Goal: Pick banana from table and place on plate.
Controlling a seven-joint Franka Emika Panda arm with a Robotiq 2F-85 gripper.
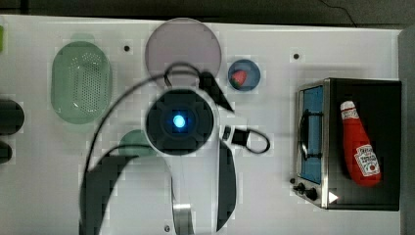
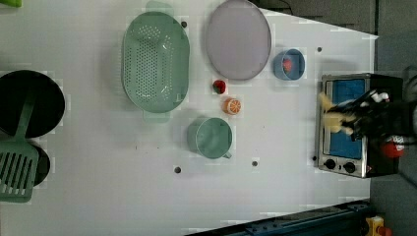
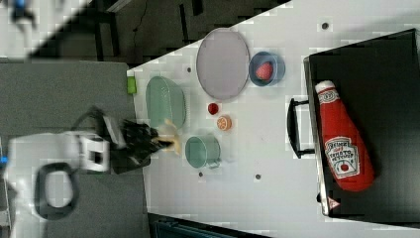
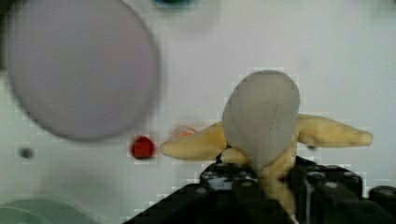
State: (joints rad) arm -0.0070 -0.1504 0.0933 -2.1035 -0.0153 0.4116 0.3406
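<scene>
White table (image 4: 345, 56) lies below, with the plate (image 4: 81, 70) at one side, bare. Beside it, lifted above the surface, the gripper (image 4: 273, 186) is clamped narrowly around the peeled banana (image 4: 261, 121), its yellow peel splaying outward.

Count, all on 1 white bench (image 2: 98, 196):
- 1 plate (image 2: 238, 39), lilac-grey
- 1 blue bowl (image 2: 289, 64) w/ 1 red item inside
- 1 green colander (image 2: 155, 61)
- 1 green cup (image 2: 210, 137)
- 1 small red fruit (image 2: 219, 86), 1 orange slice (image 2: 232, 105)
- 1 toaster oven (image 1: 362, 142), 1 ketchup bottle (image 1: 361, 144) on top
- 1 banana (image 4: 261, 140), peeled type, in 1 tool (image 4: 261, 186)
- 1 green spatula (image 2: 17, 167), 2 dark round pans at the left view's left edge
</scene>
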